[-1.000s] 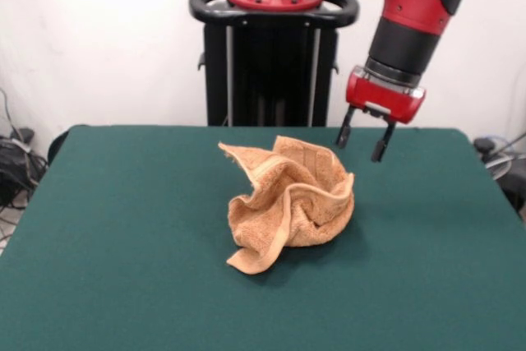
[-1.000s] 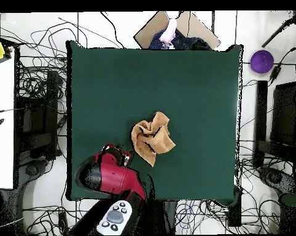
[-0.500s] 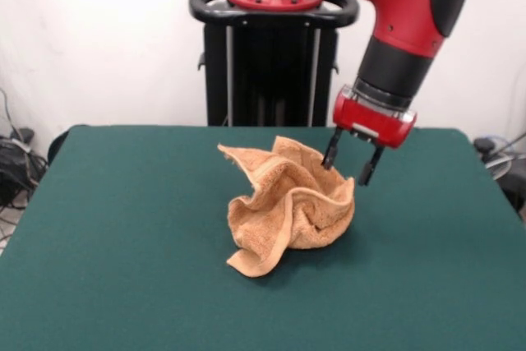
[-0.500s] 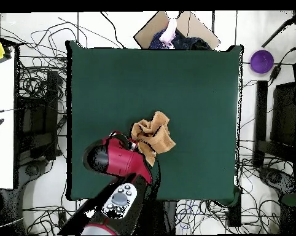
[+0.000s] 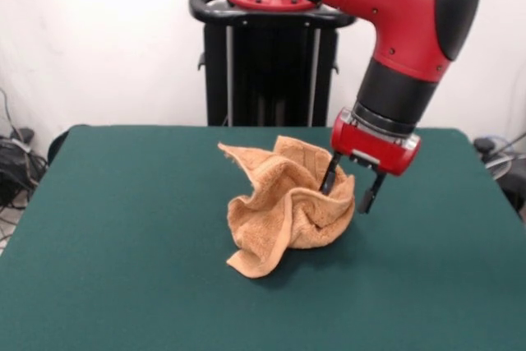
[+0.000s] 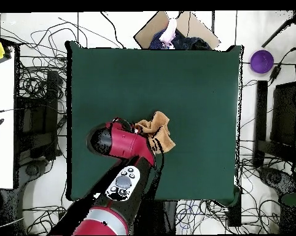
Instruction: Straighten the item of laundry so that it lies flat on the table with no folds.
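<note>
Table (image 5: 107, 269): dark green top, bare along its near side in the front view. Towel (image 5: 288, 207): peach-orange, lying crumpled in a raised heap about mid-table, one tongue of cloth trailing toward the near edge, folded ridges standing up behind it; it is far from flat. Gripper (image 5: 348, 188): hanging just behind the heap's right shoulder, jaws spread apart and empty, one finger hanging over the towel's upper right fold, the other standing just off its right edge, so that the fold is sitting between them. From the gripper the bulk of the towel is lying to the picture's left and nearer the camera; judged from this, a close here would be pinching that upper right rim. The front view is showing the fingers and their straddle of the fold. In the overhead view the arm is covering the gripper and part of the towel (image 6: 160, 133), but that view is placing the heap somewhat toward the robot's side of the table (image 6: 193, 80).
</note>
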`<state>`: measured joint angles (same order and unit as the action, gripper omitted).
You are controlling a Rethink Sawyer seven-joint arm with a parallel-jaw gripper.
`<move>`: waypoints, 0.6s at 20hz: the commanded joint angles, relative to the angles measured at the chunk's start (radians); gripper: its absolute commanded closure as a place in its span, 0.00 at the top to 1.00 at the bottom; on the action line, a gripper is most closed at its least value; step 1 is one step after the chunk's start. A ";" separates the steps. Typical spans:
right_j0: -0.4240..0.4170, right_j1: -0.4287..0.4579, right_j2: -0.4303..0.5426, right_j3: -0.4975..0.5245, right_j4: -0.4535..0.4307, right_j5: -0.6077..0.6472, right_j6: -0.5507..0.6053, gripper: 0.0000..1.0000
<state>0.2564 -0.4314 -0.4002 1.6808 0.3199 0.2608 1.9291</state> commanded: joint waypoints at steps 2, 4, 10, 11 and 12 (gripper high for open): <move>-0.017 0.029 0.013 -0.084 0.014 0.079 0.172 1.00; -0.028 0.014 0.025 -0.060 0.008 0.055 0.165 1.00; -0.031 -0.005 0.037 -0.008 -0.002 0.013 0.166 1.00; -0.028 -0.012 0.038 0.005 -0.003 0.007 0.169 1.00; -0.027 -0.018 0.039 0.017 -0.005 0.003 0.170 1.00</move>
<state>0.2452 -0.4228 -0.4239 1.6536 0.3196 0.2631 1.9291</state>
